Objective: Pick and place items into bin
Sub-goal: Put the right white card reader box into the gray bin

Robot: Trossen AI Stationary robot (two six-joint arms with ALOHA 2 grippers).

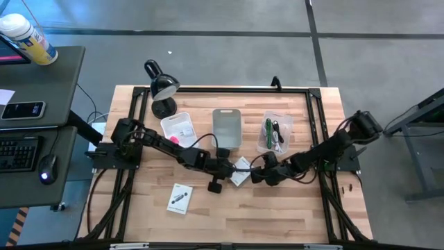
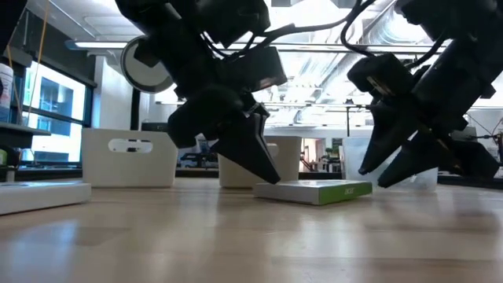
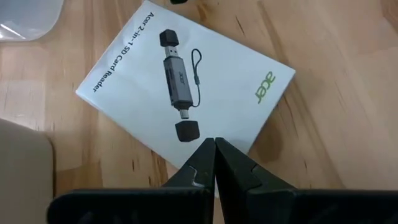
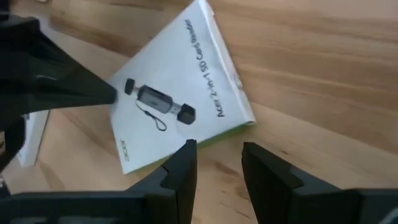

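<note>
Two robot arms meet over a white packet (image 1: 241, 171) at mid-desk (image 1: 291, 215).

Two white flat packets lie on the desk, the second (image 1: 180, 198) nearer the front left; three bins stand behind: a white one (image 1: 178, 128), a grey one (image 1: 226, 127) and a clear one (image 1: 275, 131) holding cords. The left tool (image 3: 214, 144), fingers pressed together, touches the central packet's edge. The right tool (image 4: 217, 149), reaching low from the right, stands narrowly open beside that packet's other edge, holding nothing.
</note>
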